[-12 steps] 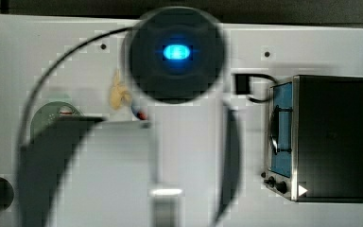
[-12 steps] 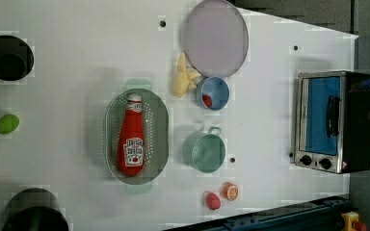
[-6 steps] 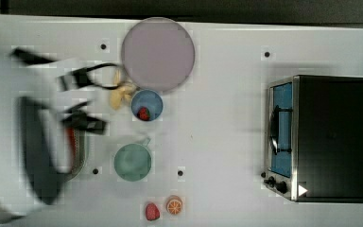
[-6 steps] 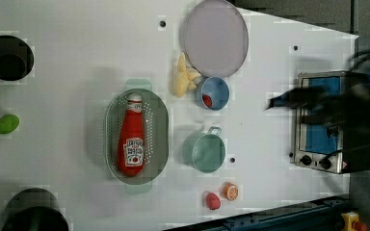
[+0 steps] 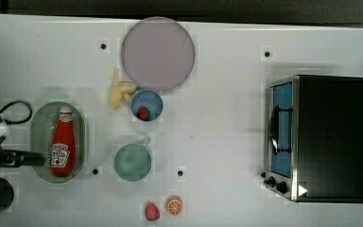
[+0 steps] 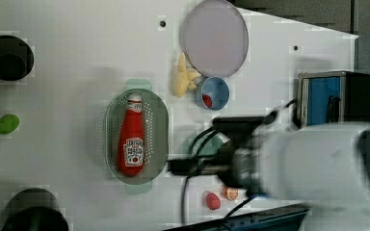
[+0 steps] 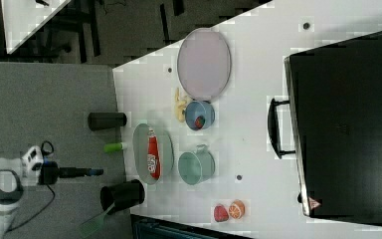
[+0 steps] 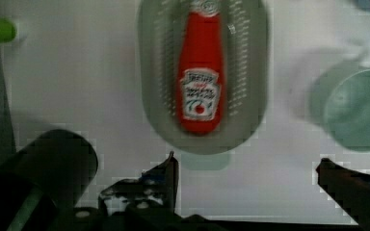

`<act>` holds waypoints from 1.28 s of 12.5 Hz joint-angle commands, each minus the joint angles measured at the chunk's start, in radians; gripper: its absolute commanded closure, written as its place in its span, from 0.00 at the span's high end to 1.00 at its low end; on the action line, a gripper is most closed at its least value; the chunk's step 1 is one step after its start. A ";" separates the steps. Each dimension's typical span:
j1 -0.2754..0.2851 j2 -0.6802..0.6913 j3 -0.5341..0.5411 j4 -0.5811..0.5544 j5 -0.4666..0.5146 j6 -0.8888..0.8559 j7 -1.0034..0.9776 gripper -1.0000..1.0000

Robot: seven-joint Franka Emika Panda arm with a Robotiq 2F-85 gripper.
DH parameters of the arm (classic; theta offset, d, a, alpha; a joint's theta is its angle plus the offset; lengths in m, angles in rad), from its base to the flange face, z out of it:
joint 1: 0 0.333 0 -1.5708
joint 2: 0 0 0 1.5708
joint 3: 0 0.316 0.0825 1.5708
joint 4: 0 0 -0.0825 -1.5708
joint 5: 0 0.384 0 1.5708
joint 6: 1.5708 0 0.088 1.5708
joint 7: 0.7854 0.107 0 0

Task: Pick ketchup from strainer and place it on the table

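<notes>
Claw [image 8: 245,166] now nr strainer [image 8: 250,72], ketchup [image 8: 200,72] unmoved

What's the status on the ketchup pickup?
Gripper fingers open, empty. Ketchup lying in strainer, not yet grasped. Nothing on top of it.

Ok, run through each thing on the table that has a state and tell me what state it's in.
ketchup: lying flat in the strainer, cap on
strainer: upright, holding only the bottle
gripper: open, holding nothing
blue cup: upright, a strawberry inside
green cup: upright
toaster oven: door shut
</notes>
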 commanded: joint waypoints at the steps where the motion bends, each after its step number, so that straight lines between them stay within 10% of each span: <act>1: -0.015 0.047 0.016 -0.091 -0.021 0.136 0.143 1.00; 8: 0.003 0.192 0.010 -0.343 -0.160 0.629 0.197 1.00; 16: 0.017 0.392 -0.039 -0.357 -0.239 0.781 0.254 1.00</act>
